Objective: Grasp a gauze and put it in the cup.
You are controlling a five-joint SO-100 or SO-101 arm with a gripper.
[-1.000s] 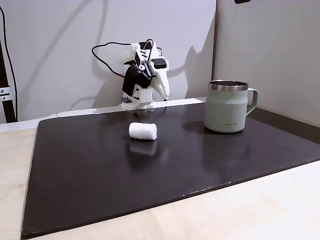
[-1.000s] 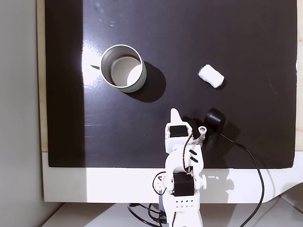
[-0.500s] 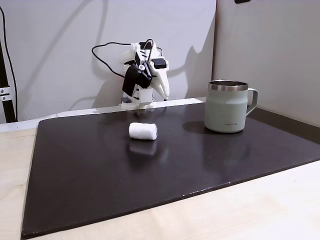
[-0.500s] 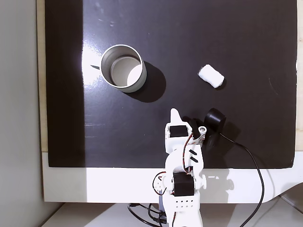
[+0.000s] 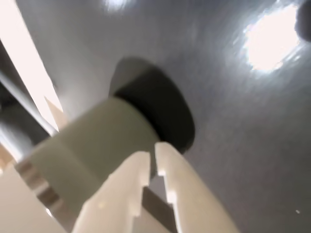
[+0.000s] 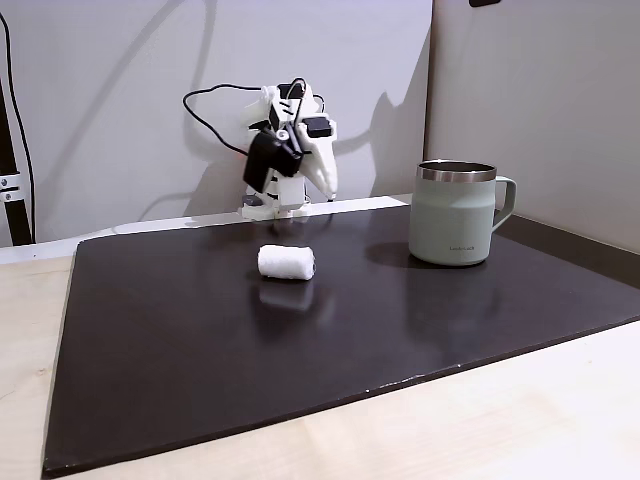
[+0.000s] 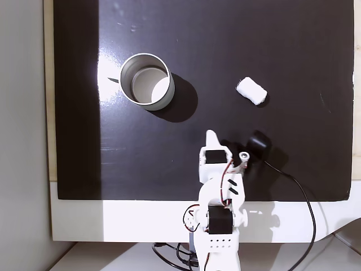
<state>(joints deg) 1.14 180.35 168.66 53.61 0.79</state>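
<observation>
The gauze is a small white roll that looks soft and a bit fuzzy. It lies on its side on the dark mat, out in the open with nothing touching it. In the fixed view from above, the gauze sits to the right of the cup and well apart from it.

The cup is a pale grey-green mug with a shiny steel rim, a handle on its side and tiny print low down. It stands upright on the mat. Seen from above, the cup is round and I can see nothing inside it but its pale bottom.

The mat is flat, dark and smooth, and it shines where the light hits it. It lies on a light wooden surface.

The arm is made of white plastic with black motors, and it is folded up at the far edge of the mat. A black cable runs away from it.

The gripper shows up close in the wrist view as two pale, pointed fingers. The jaws are almost together, with just a thin gap between the tips, and they hold nothing. The cup looks blurry behind them. From above, the gripper points over the mat, near neither the cup nor the gauze.
</observation>
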